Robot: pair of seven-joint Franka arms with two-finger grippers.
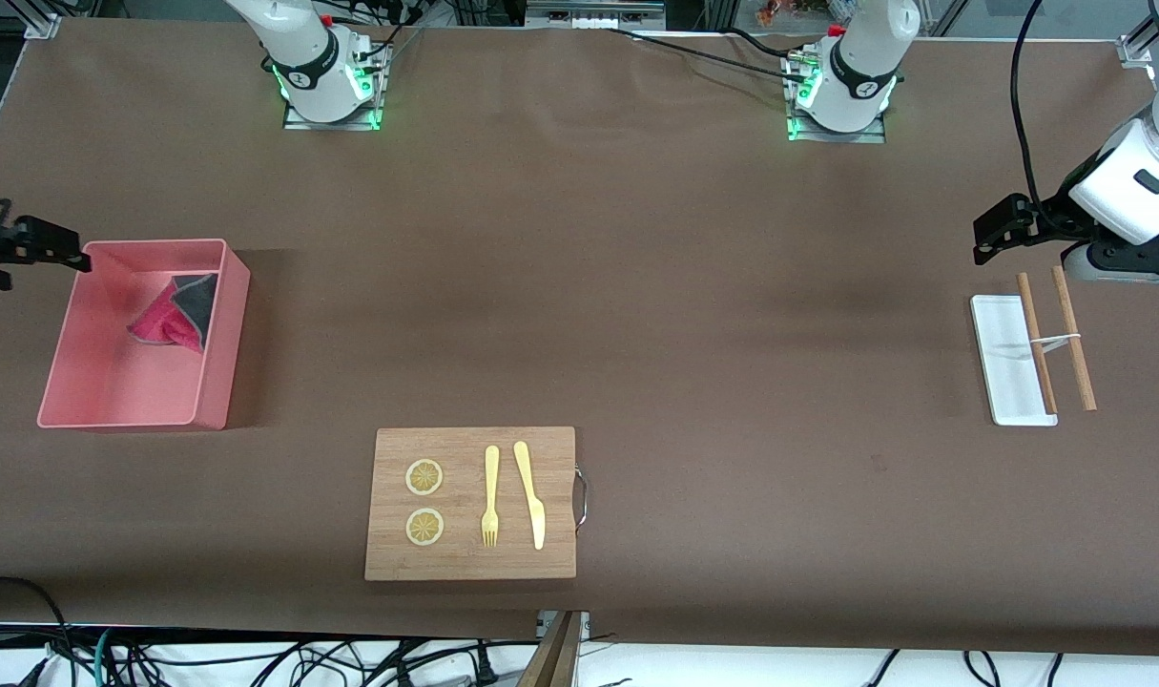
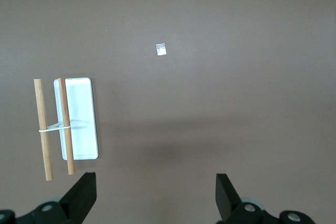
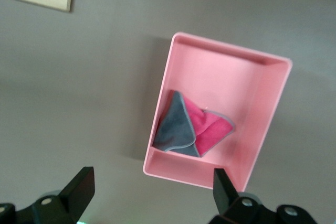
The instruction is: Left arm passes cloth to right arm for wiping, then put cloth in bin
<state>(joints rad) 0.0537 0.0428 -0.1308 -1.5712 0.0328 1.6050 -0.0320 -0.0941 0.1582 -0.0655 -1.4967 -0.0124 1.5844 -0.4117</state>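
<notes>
The pink bin (image 1: 221, 334) stands toward the right arm's end of the table. The cloth (image 1: 174, 310) lies crumpled inside it, grey and magenta faces both showing, against the bin's wall that is farther from the front camera. The right wrist view looks down on the bin (image 3: 265, 124) and the cloth (image 3: 191, 127). My right gripper (image 1: 73, 256) (image 3: 152, 179) hangs open and empty over the table just outside the bin's rim. My left gripper (image 1: 984, 239) (image 2: 156, 184) is open and empty over bare table at the left arm's end.
A wooden cutting board (image 1: 560, 477) with two lemon slices, a fork and a knife lies near the front edge. A small white tray (image 1: 1003, 382) (image 2: 81, 119) with two wooden sticks (image 1: 1073, 324) tied by a band lies under the left arm.
</notes>
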